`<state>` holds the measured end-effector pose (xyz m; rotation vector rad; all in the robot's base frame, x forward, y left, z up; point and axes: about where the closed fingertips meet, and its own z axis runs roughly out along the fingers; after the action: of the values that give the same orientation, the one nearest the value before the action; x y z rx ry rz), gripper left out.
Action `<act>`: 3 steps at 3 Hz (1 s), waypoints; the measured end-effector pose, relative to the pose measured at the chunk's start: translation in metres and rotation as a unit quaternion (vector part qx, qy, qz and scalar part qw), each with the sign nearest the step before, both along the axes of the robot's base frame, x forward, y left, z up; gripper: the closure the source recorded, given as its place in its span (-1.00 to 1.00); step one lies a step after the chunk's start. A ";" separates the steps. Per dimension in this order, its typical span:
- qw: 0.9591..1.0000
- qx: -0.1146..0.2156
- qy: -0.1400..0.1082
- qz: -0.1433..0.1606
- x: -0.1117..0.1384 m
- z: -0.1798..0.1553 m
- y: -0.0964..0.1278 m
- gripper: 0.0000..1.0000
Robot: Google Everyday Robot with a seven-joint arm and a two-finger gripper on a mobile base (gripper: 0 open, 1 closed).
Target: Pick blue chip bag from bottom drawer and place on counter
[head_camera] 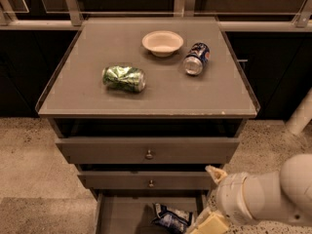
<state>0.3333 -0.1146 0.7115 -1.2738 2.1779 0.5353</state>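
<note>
Task status: early stage, pick not yet completed. The bottom drawer (pixel 122 217) stands open at the lower centre of the frame, and the blue chip bag (pixel 170 218) lies on its floor toward the drawer's right side. The gripper (pixel 209 223) is at the lower right of the frame, just beside the right edge of the bag, low at the drawer opening. It is spread open, but you cannot tell from this view whether it touches the bag; treat the bag as not secured. The counter (pixel 87 99) fills the upper half of the frame and carries a green can (pixel 124 78) at left centre, a bowl (pixel 162 42) and a blue soda can (pixel 196 59) toward the back. Remaining steps, as judged here: grasp the bag, lift it clear of the drawer, carry it up past the two knobbed drawers (pixel 148 152), and set it on bare counter surface, for example the front right area.
</note>
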 end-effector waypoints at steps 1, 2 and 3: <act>0.998 0.059 0.002 -0.007 0.007 -0.066 0.025 -1.00; 0.994 0.097 -0.016 -0.039 0.044 -0.116 0.033 -1.00; 0.991 0.114 -0.006 -0.066 0.050 -0.147 0.033 -1.00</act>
<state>0.3834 -0.0816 0.5649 -1.0019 2.1036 0.6979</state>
